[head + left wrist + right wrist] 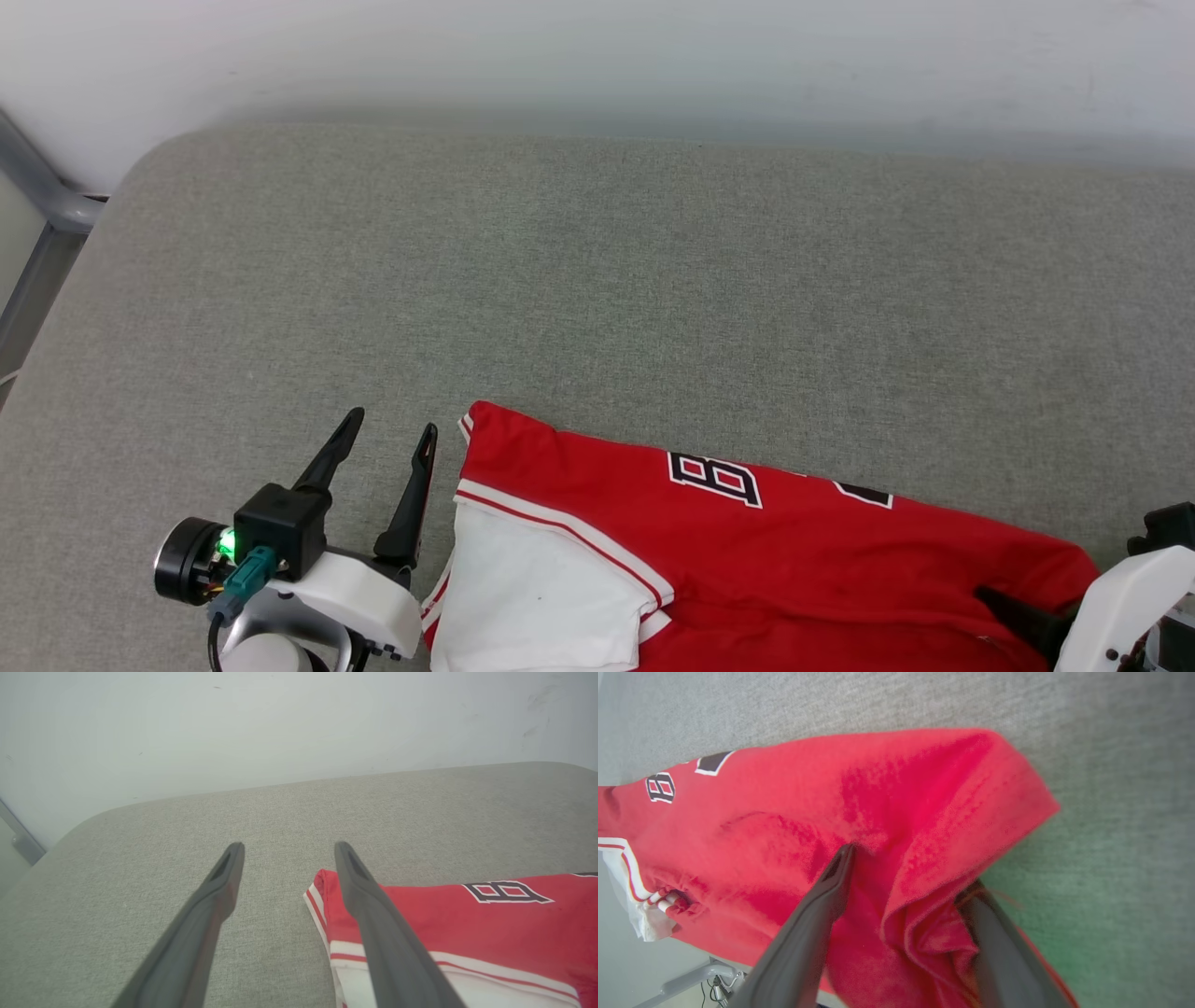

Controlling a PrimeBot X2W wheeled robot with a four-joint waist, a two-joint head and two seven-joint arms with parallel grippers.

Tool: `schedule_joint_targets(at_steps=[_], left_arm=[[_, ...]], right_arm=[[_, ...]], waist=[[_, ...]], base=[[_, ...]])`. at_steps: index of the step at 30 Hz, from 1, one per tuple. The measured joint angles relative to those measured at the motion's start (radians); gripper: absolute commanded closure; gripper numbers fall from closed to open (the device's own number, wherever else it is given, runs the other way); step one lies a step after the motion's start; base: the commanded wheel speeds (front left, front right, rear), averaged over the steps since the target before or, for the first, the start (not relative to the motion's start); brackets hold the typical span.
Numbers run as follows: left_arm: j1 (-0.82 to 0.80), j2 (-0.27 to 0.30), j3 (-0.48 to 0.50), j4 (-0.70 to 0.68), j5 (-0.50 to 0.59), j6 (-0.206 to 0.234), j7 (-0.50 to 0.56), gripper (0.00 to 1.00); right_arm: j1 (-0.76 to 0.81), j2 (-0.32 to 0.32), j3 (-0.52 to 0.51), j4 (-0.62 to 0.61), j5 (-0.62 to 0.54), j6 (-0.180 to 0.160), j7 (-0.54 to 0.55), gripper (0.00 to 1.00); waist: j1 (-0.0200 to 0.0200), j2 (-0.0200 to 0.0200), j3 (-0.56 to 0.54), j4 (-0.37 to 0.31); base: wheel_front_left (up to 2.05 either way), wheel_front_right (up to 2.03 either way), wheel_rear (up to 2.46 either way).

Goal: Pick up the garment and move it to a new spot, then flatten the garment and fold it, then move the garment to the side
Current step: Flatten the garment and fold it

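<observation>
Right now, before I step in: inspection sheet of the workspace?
Surface: grey fabric pad, rounded far-left corner, mostly bare.
Job's things: garment at the near edge, lettering up, white sleeve on top, right end bunched.
Clutter: nothing seen.
Grippers: left gripper open, beside the garment's left edge, holding nothing; right gripper open, fingers astride a fold of red cloth, not clamped.
Cables: teal plug with a dark lead at the left wrist.
Surroundings: pale wall behind; grey metal frame far left.
</observation>
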State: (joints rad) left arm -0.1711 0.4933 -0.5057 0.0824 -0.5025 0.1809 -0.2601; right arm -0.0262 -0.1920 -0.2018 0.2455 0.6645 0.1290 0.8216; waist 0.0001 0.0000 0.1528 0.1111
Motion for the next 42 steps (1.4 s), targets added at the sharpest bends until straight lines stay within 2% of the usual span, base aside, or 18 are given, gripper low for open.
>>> schedule_joint_targets(at_steps=[1, 2, 11, 23, 31, 37, 42], left_arm=[[0.000, -0.002, 0.001, 0.003, 0.002, -0.005, 0.000, 0.00], [0.000, -0.004, 0.003, 0.007, 0.006, -0.007, 0.000, 0.00], [0.013, -0.018, 0.026, 0.029, 0.017, -0.030, 0.000, 0.00], [0.032, -0.028, 0.043, 0.036, 0.032, -0.046, 0.000, 0.00], [0.050, -0.044, 0.054, 0.045, 0.034, -0.050, 0.000, 0.00], [0.066, -0.057, 0.062, 0.046, 0.041, -0.057, -0.002, 0.00], [0.086, -0.065, 0.080, 0.046, 0.041, -0.057, -0.003, 0.00]], right_arm=[[-0.001, -0.001, 0.005, 0.004, 0.001, 0.000, -0.004, 0.93], [-0.001, -0.003, 0.011, 0.007, 0.001, 0.000, -0.007, 1.00], [-0.005, -0.029, 0.043, 0.035, 0.025, 0.003, -0.075, 1.00], [-0.018, -0.169, -0.017, 0.072, 0.025, 0.003, -0.162, 1.00], [-0.018, -0.176, 0.016, 0.020, 0.069, 0.002, -0.152, 1.00], [0.029, -0.157, 0.060, -0.089, 0.101, 0.002, -0.087, 1.00], [0.072, -0.105, 0.097, -0.200, 0.116, 0.002, 0.010, 1.00]], waist=[[0.0000, 0.0000, -0.001, 0.000], [-0.0001, 0.0000, -0.001, 0.001], [0.0000, 0.0000, -0.026, -0.001], [0.0000, 0.0001, -0.055, -0.017], [0.0000, 0.0001, -0.093, -0.022], [-0.0001, 0.0001, -0.125, -0.009], [-0.0001, 0.0000, -0.141, 0.014]], base=[[0.00, 0.00, 0.00], [0.00, 0.00, 0.00], [0.00, 0.00, 0.00], [0.00, 0.00, 0.00], [0.00, 0.00, 0.00], [0.00, 0.00, 0.00], [0.00, 0.00, 0.00]])
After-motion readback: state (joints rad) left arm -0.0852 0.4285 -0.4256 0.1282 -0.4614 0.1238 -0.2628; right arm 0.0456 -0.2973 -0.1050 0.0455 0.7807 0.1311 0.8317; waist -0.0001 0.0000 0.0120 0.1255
